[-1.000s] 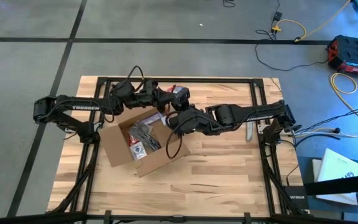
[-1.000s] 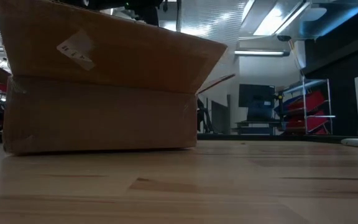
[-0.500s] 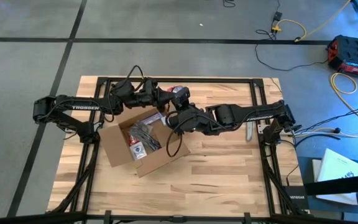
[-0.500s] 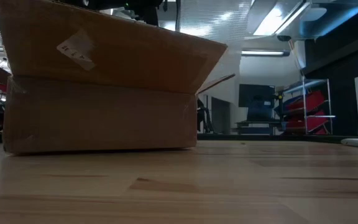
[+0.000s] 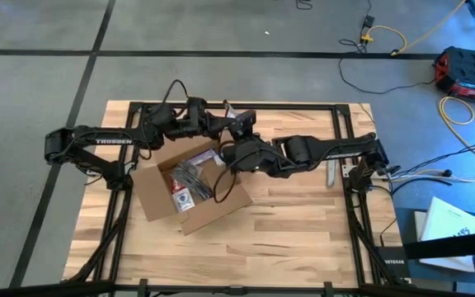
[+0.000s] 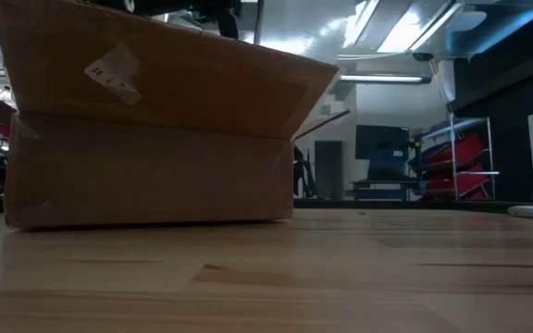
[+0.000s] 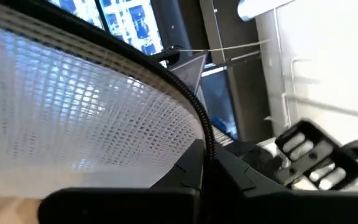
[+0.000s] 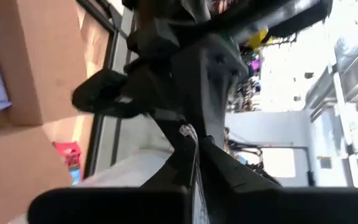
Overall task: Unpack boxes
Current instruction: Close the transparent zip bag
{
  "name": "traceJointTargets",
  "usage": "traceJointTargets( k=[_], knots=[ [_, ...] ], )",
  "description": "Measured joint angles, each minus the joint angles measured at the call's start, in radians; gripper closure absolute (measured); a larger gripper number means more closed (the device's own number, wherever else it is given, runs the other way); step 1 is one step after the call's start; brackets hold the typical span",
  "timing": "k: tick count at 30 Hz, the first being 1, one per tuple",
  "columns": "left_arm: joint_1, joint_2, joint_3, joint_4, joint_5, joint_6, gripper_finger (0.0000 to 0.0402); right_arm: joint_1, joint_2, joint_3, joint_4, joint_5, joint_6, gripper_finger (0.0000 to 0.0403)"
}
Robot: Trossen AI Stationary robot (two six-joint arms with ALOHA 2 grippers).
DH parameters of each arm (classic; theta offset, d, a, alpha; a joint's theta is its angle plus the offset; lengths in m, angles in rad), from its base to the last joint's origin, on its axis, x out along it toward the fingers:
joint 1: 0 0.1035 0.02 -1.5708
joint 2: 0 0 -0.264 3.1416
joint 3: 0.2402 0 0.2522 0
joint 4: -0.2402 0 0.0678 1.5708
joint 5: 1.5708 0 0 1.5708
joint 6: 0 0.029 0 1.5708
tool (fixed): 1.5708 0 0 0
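We look down on a pale wooden table (image 5: 303,239) inside a black frame, standing on a grey floor (image 5: 39,33) crossed by dark lines. Yellow and black cables (image 5: 386,41) trail across the upper right of the frame, beside a red case (image 5: 468,70). From table height we see a bright room with ceiling lights (image 6: 405,28) and red shelving (image 6: 465,166) at the right.

The brown cardboard box (image 5: 190,188) sits open at the centre-left of the table, flaps spread; in the low view it fills the left half of the frame. Inside we see dark cables (image 5: 195,177) and a small red-and-white item (image 5: 183,198).

Both arms meet above the box's upper edge. The left gripper (image 5: 227,124) hangs over the upper centre of the table, jaws closed tight on a clear meshed plastic bag (image 7: 73,118) that fills the left half of its wrist view. The right gripper (image 5: 225,157) lies just below it, at the box's upper right corner, jaws also pinched closed on the edge of the same bag.
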Motion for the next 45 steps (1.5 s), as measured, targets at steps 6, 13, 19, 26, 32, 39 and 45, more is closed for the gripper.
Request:
traceJointTargets(
  k=[6,13,19,26,32,39,45],
  knots=[
    [0.011,0.0,-0.002,0.005,0.05,0.104,0.0358,0.002,-0.008,0.005,-0.045,0.03,0.043,0.0403],
    [0.016,0.0,-0.002,-0.011,0.055,0.161,0.0303,0.003,-0.013,0.009,-0.043,0.033,0.05,0.0403],
    [0.069,-0.003,-0.002,-0.061,0.07,0.279,0.0273,0.0,-0.017,0.059,-0.063,0.06,0.05,0.0403],
    [0.122,-0.001,-0.003,-0.065,0.061,0.367,0.0241,0.001,-0.019,0.108,-0.093,0.063,0.083,0.0403],
    [0.142,-0.001,-0.003,-0.046,0.057,0.375,0.0229,0.002,-0.019,0.118,-0.113,0.066,0.095,0.0403],
    [0.15,-0.002,-0.002,-0.011,0.097,0.402,0.0229,-0.002,-0.019,0.118,-0.142,0.07,0.132,0.0403],
    [0.156,-0.001,-0.002,0.0,0.164,0.472,0.0217,-0.012,-0.018,0.117,-0.14,0.076,0.133,0.0403]
  ],
)
